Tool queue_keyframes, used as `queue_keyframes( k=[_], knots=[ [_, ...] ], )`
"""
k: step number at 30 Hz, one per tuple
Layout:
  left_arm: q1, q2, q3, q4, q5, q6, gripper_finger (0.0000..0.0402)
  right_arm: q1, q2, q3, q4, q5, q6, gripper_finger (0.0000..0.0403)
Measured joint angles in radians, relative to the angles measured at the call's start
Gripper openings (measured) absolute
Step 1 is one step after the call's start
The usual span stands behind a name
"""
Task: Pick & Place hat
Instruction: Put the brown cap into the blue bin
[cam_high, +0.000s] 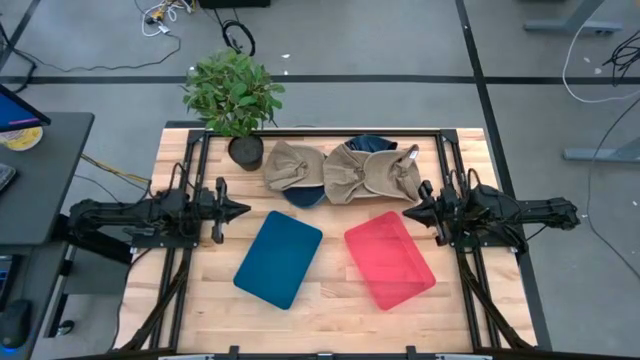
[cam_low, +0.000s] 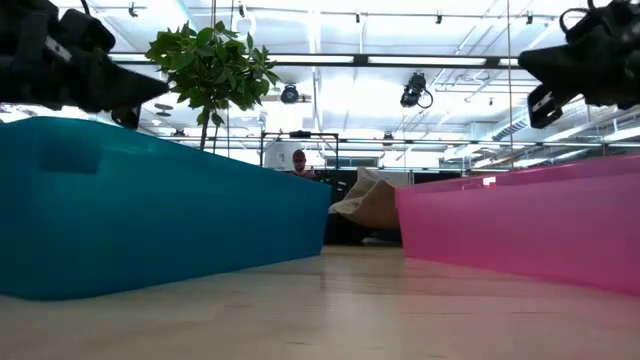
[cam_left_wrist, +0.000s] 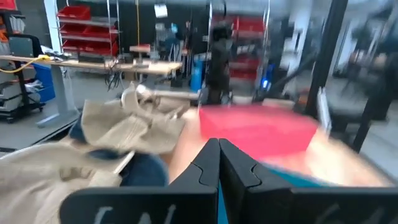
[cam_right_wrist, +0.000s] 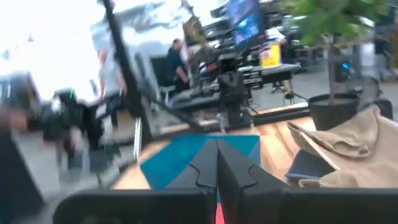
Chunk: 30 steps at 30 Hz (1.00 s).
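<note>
Hats of tan cloth with dark blue lining lie in a loose pile at the far middle of the light wooden table (cam_high: 330, 310): one crumpled tan hat (cam_high: 292, 168) on the left of the pile and a second tan hat (cam_high: 375, 172) on the right, the two touching each other. No gripper touches them. In the low view the pile (cam_low: 367, 203) shows between the two bins, behind them.

Nearer to the front edge, a blue rectangular plastic bin (cam_high: 278, 258) stands left of centre and a pink rectangular plastic bin (cam_high: 389, 259) stands right of centre, both turned at an angle and a little apart from each other. The hats are just behind them.

A green leafy plant in a dark pot (cam_high: 236, 100) stands at the far left of the table, just beside the left hat.

The left gripper (cam_high: 240, 210) hovers at the left side, pointing to the centre, with its fingers (cam_left_wrist: 208, 163) pressed together and holding nothing. The right gripper (cam_high: 408, 211) hovers at the right side, facing the left one, its fingers (cam_right_wrist: 208, 162) also together and empty.

People show in the room behind, in the right wrist view.
</note>
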<state>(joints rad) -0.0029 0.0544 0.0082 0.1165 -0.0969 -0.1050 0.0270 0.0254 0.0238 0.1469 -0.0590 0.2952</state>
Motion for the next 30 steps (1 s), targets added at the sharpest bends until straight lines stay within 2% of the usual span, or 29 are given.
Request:
queue_keyframes(
  k=[5,9,12,18,24,30],
  knots=[
    [0.000,0.000,0.000,0.256,-0.002,-0.300,0.0003,0.000,0.000,0.000,0.133,0.158,0.195,0.0004],
    [0.000,0.005,0.000,0.461,-0.116,-0.303,0.0003,0.000,0.000,0.000,0.292,0.278,0.204,0.0004],
    [0.001,0.004,0.002,0.594,-0.194,-0.276,0.0003,0.000,0.015,0.007,0.419,0.327,0.162,0.0004],
    [0.001,0.027,0.122,0.549,-0.215,-0.136,0.0003,0.000,0.172,0.199,0.311,0.340,0.017,0.0004],
    [0.001,0.126,0.286,0.465,-0.225,0.054,0.0003,0.000,0.408,0.445,0.291,0.391,-0.181,0.0004],
    [0.001,0.254,0.411,0.455,-0.225,0.189,0.0002,0.000,0.555,0.665,0.254,0.392,-0.301,0.0002]
  ],
)
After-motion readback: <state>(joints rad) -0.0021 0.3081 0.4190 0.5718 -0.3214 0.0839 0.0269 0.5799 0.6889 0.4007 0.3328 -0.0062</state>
